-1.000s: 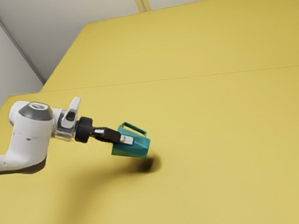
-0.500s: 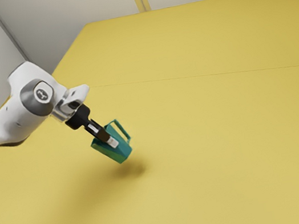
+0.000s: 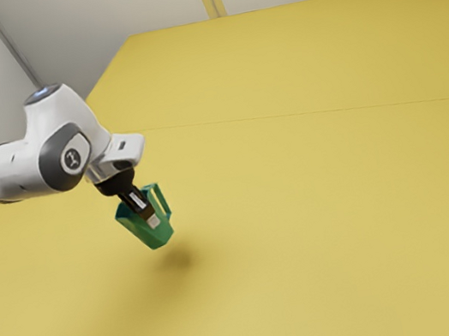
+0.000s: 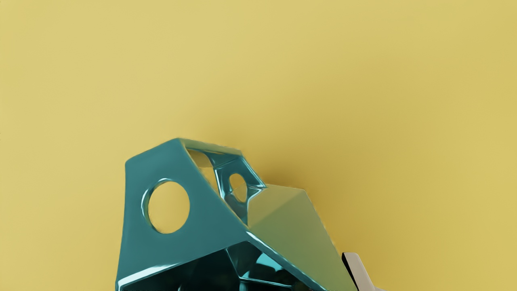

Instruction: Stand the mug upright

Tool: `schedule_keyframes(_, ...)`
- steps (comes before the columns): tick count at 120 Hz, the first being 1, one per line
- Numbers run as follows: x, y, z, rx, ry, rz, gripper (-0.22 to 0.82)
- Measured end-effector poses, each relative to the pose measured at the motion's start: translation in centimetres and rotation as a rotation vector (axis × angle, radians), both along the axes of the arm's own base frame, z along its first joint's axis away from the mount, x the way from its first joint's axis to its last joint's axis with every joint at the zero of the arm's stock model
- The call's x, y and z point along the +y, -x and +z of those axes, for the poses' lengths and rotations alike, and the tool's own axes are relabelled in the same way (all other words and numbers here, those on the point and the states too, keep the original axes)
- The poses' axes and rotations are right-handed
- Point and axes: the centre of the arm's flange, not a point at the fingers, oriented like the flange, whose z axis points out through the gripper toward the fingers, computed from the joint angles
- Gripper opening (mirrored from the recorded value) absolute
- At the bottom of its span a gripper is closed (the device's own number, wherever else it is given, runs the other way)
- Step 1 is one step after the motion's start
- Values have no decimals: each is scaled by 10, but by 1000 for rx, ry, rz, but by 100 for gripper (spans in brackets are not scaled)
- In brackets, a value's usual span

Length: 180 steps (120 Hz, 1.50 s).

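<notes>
Gripper (image 3: 154, 221) has mug (image 3: 144, 232) pinched between its fingers, aloft over yellow table (image 3: 331, 227); shadow lies apart from base. Mouth faces up but leans toward exterior view's left, handle (image 3: 161, 200) on far side from lean. I judge righting in hand, mostly there. Next I need last bit of levelling, then slow lowering (early release could tip it), base flat before I let go.

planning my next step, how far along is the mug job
Done: the teal, faceted mug is up off the flat yellow table, its shadow separate. In hand: the black two-finger claw holds it mouth-up but tilted. Left: straightening it, setting it down and letting go.
</notes>
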Motion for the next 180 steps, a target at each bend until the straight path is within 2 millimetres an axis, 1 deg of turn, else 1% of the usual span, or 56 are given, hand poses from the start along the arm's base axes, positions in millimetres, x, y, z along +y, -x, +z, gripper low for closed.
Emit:
schedule_keyframes(35, -5, 0, -13, -53, -95, 59, -18)
schedule_keyframes(61, -5, 0, -31, -62, -120, 119, -18)
schedule_keyframes(78, -5, 0, -46, -47, -125, 158, -18)
schedule_keyframes(112, -9, -2, -62, -32, -129, 207, -18)
schedule_keyframes(134, -12, -3, -70, -23, -130, 230, -18)
schedule_keyframes(161, -12, -4, -73, -19, -129, 256, -18)
schedule_keyframes(169, -12, -4, -74, -17, -129, 262, -16)
schedule_keyframes(180, -12, -4, -75, -13, -126, 267, -9)
